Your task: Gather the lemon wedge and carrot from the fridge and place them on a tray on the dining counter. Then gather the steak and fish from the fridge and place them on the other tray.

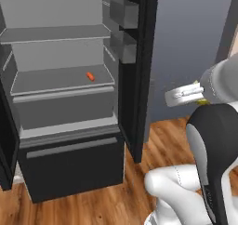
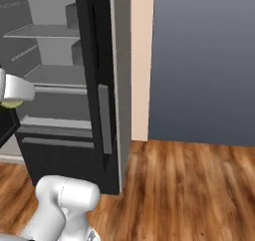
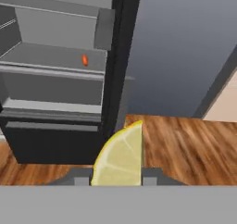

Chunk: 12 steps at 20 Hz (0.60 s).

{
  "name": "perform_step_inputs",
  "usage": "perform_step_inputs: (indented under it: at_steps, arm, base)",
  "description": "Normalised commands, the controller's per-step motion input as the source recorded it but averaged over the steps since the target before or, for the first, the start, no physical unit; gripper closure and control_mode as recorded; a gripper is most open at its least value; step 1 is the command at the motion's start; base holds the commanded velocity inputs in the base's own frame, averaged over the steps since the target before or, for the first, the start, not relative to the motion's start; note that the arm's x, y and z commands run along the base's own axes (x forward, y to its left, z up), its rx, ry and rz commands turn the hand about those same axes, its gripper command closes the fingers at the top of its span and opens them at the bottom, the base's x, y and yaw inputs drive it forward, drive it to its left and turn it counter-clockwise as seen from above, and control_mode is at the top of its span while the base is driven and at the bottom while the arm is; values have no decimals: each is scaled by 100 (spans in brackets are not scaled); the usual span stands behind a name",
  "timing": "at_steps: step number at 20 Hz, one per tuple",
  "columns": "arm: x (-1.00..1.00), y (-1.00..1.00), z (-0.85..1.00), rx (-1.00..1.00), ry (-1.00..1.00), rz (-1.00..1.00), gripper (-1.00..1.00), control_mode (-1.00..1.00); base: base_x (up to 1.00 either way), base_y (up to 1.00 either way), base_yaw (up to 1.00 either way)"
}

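- Black fridge (image 1: 69,163) stands open, doors swung wide, grey shelves exposed. It lies ahead and to the left of the hand in the left base view; in the hand view it fills the left half, so the hand sits outside the cabinet, to the right of the open right door (image 1: 137,70).
- Wood floor (image 2: 189,185) runs under the hand and off to the right, along a grey-blue wall (image 2: 204,60). No tray or dining counter can be made out from here.
- Gripper (image 3: 115,179) is clamped on the lemon wedge (image 3: 121,156): the pale yellow wedge sits between the two dark tips, cut face to the camera, rind arcing up and left. A sliver of yellow also shows under the hand in the left base view.
- Carrot (image 1: 90,76) is a small orange piece on the middle shelf, towards its right end, long axis roughly front-to-back on the shelf. It is well apart from the hand, inside the cabinet.
- Judgement: the wedge is in hand and must go away from the fridge to a tray; the carrot remains to be fetched.
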Motion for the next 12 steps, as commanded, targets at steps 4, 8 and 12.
perform_step_inputs:
  at_steps: [4,8,12]
  arm:
    - [0,0,0,0,0,0,100,100]
    - [0,0,0,0,0,0,100,100]
    - [0,0,0,0,0,0,100,100]
  base:
    - [-5,-66,-67]
    - [0,-47,-75]
    - [9,-41,-71]
